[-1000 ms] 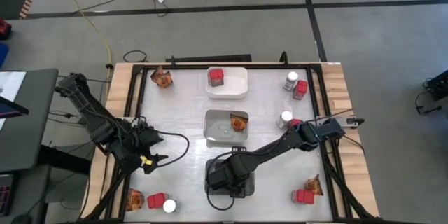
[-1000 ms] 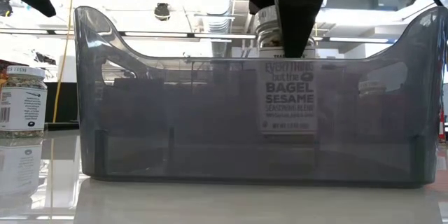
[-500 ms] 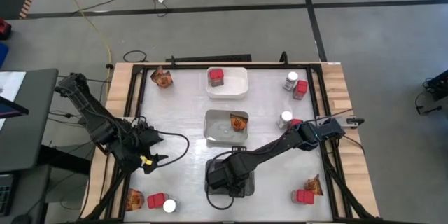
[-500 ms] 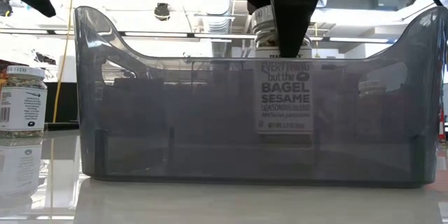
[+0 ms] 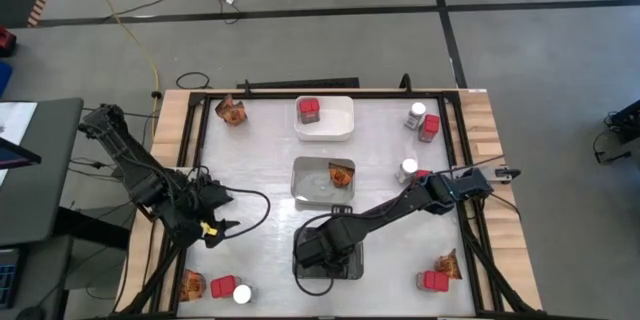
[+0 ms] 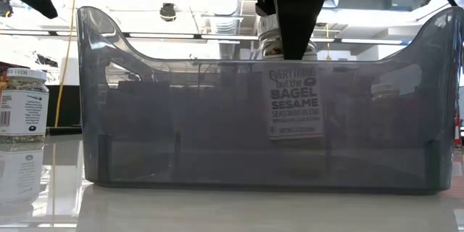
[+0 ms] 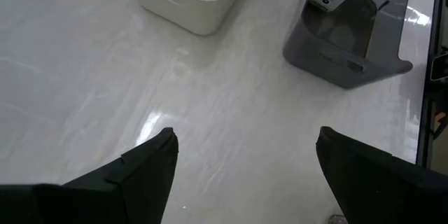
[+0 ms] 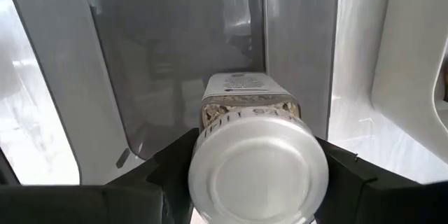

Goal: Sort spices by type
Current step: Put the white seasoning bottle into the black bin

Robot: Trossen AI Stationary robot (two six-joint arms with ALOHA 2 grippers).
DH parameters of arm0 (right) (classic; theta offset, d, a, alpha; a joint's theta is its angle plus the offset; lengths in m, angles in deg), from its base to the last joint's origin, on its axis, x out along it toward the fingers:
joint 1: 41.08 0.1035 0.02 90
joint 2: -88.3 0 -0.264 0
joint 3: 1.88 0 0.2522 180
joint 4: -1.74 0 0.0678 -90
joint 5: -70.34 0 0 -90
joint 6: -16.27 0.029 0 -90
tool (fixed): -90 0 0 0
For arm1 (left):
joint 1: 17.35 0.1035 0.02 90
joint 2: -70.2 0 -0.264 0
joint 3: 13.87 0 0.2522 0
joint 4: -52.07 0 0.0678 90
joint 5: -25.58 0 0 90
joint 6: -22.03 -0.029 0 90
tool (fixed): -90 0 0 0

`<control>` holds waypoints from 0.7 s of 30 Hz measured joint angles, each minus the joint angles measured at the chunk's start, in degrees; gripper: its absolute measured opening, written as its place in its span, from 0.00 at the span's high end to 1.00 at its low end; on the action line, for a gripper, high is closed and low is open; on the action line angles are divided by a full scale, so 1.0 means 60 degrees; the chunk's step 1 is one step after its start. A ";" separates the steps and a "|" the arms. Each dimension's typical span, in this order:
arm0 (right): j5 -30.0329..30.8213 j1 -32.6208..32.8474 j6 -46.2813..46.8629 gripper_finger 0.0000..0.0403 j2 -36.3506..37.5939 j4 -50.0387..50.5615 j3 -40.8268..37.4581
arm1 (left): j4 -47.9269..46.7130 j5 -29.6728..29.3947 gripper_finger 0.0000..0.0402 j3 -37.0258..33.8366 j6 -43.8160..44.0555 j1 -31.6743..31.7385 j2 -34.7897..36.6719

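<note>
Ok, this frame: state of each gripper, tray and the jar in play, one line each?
Right gripper: shut on the jar, over the dark grey tray.
Jar: upright, lid on, held inside the dark grey tray.
Left gripper: open, empty, above bare table.
White tray: holds one red container.
Clear tray: holds one orange packet.

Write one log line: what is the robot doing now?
right end effector: holds jar inside grey tray | left end effector: open, waiting

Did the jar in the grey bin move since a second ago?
Yes. In the low view the jar held by the right gripper sits a bit lower against the grey bin wall than before, barely shifted sideways.
</note>
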 joint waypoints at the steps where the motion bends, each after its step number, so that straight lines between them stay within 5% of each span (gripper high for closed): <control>1: 0.0000 -0.0002 0.0000 0.39 0.0000 0.0002 0.0000 | 0.0005 0.0000 0.19 0.0000 -0.0023 0.0000 0.0003; 21: 0.0000 -0.0144 -0.0004 0.39 0.0000 0.0026 0.0004 | 0.0010 0.0000 0.19 0.0000 -0.0243 0.0000 0.0003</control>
